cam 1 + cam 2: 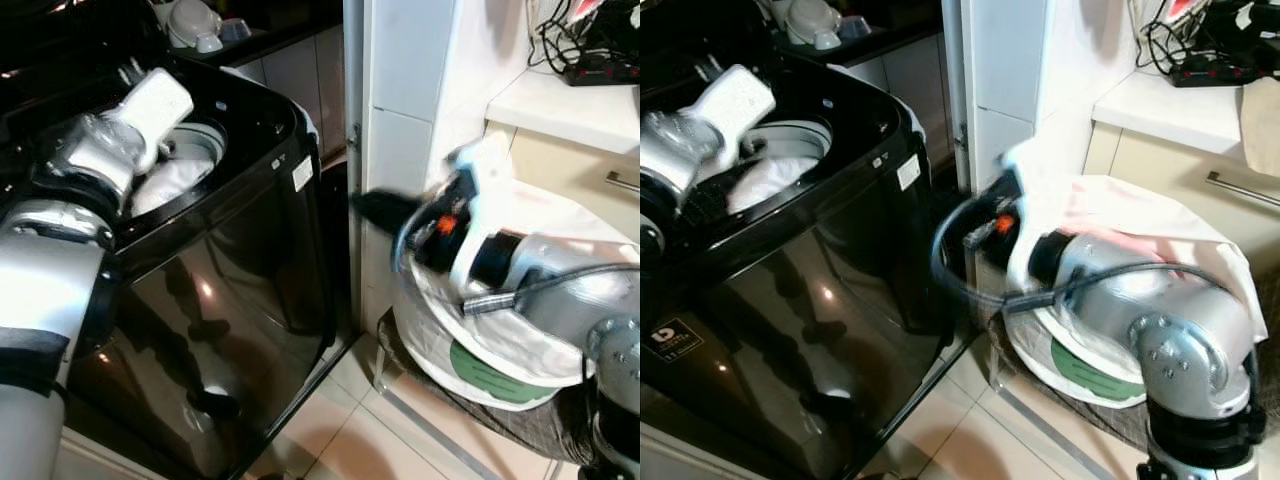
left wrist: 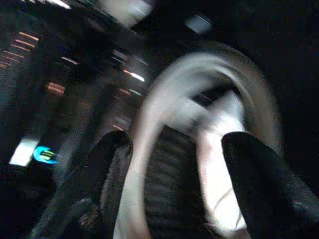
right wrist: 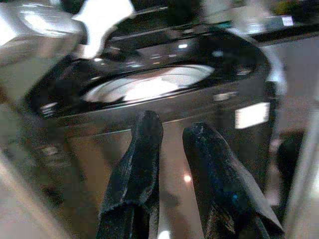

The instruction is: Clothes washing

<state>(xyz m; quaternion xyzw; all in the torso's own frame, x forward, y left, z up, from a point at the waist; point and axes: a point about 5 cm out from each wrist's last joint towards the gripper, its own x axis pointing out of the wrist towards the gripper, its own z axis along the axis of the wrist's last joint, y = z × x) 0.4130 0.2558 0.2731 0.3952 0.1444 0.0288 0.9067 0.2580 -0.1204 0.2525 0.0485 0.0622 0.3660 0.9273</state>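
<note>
Right gripper (image 3: pixel 169 149), fingers a narrow gap apart and empty, hangs just off the black washing machine (image 1: pixel 240 250), above the white laundry bag (image 1: pixel 520 340) beside it, while the left gripper (image 2: pixel 169 164), spread wide, hovers over the drum's white clothes (image 1: pixel 175 180).

Head cameras look forward-down, sharing washing machine (image 1: pixel 200 250) and laundry bag (image 1: pixel 500 350). Left wrist camera close above drum (image 2: pixel 199 124). Right wrist camera faces washing machine front from nearby.
</note>
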